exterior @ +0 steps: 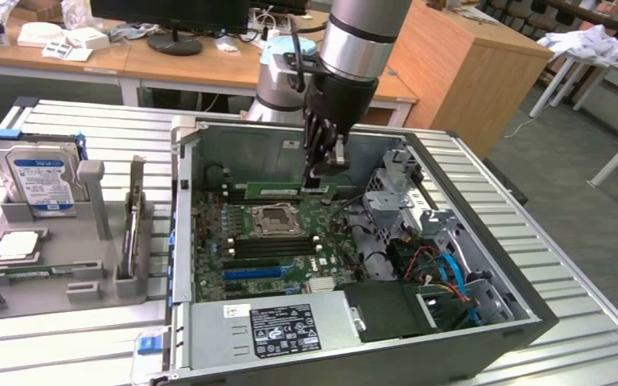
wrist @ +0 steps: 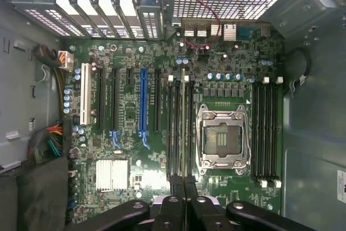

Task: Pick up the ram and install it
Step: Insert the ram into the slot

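Pickup done: the gripper [exterior: 321, 180] is clenched on the ram [exterior: 274, 190], upright at the CPU socket's [exterior: 271, 217] twelve o'clock in the exterior view; full seating unconfirmed.

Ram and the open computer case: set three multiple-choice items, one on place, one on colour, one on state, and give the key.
1. Where is the ram?
A) in the grey tray
B) at the memory slots beside the CPU socket
C) on the power supply

2. The hard drive label is:
A) red
B) yellow
C) blue

3. The claw is:
A) shut on the ram
B) wide open
C) shut on a cable

Key:
1 B, the wrist view shows it edge-on along the slots next to the socket.
2 C, the label on the upright drive is blue.
3 A, it pinches the green stick's upper edge.
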Robot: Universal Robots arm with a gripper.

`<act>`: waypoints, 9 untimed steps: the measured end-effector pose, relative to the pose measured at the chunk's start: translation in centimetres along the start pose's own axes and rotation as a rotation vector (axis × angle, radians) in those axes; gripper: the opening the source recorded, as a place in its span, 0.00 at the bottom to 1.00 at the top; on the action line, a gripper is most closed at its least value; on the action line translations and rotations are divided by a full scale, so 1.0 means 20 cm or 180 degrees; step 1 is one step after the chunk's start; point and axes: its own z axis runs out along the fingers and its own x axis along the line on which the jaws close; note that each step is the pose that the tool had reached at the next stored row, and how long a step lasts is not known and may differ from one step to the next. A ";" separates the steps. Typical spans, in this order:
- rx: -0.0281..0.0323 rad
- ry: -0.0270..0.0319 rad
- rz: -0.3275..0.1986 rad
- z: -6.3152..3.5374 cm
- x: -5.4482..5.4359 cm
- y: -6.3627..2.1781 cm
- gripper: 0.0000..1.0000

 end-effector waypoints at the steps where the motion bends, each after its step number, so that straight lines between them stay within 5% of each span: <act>1: 0.0000 0.0000 0.0000 0.007 0.00 0.000 0.11; 9: 0.0000 0.0000 0.0000 0.059 0.00 -0.002 0.11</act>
